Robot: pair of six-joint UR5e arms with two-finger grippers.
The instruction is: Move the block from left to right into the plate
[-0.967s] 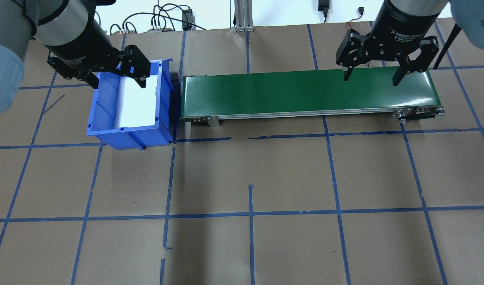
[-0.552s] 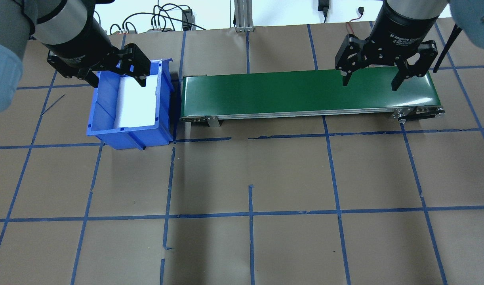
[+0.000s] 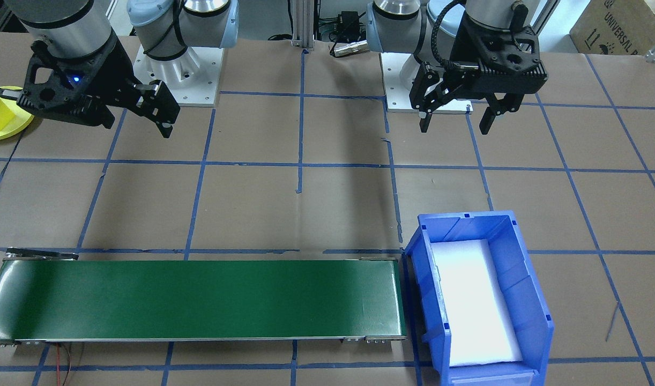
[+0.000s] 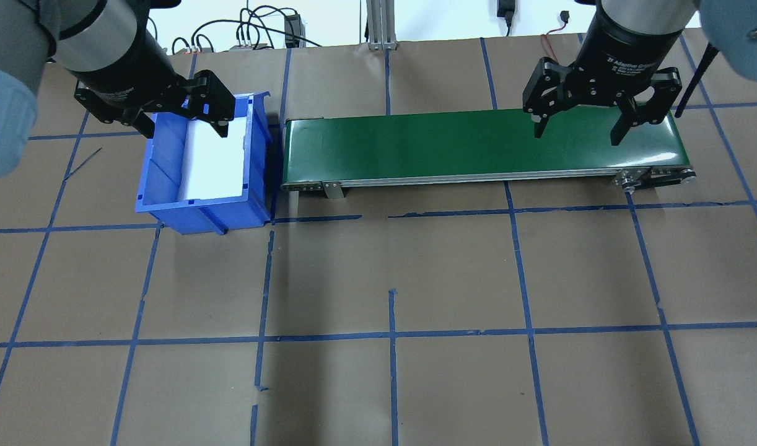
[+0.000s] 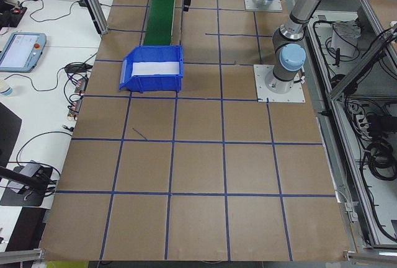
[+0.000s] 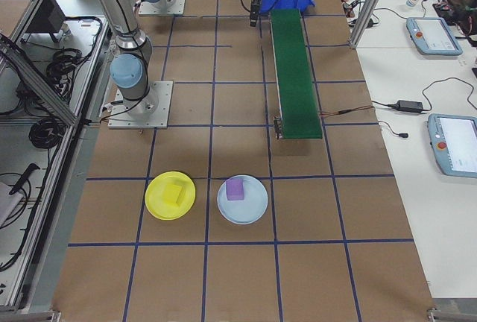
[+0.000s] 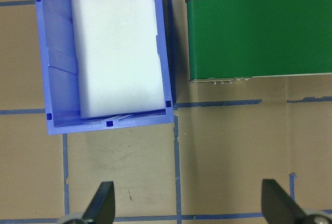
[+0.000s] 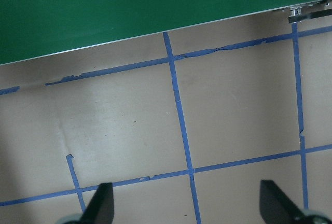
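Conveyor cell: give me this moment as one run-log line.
left gripper: open, empty, over table beside blue bin | right gripper: open, empty, over table beside green conveyor belt | belt: bare | yellow plate: holds yellow block

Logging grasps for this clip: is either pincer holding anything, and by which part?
Nothing is held. The left pincer and right pincer are both open and empty.

A conveyor belt (image 4: 484,145) runs across the table's far side in the overhead view. A storage bin (image 4: 205,167) sits just beside the belt's left end, with a foam pad (image 4: 211,161) lying inside it. Beyond the belt's other end, well apart from it, two plates lie side by side: the plate (image 6: 170,195) holding a block (image 6: 174,193), and a second plate (image 6: 242,200) holding another block (image 6: 235,188).
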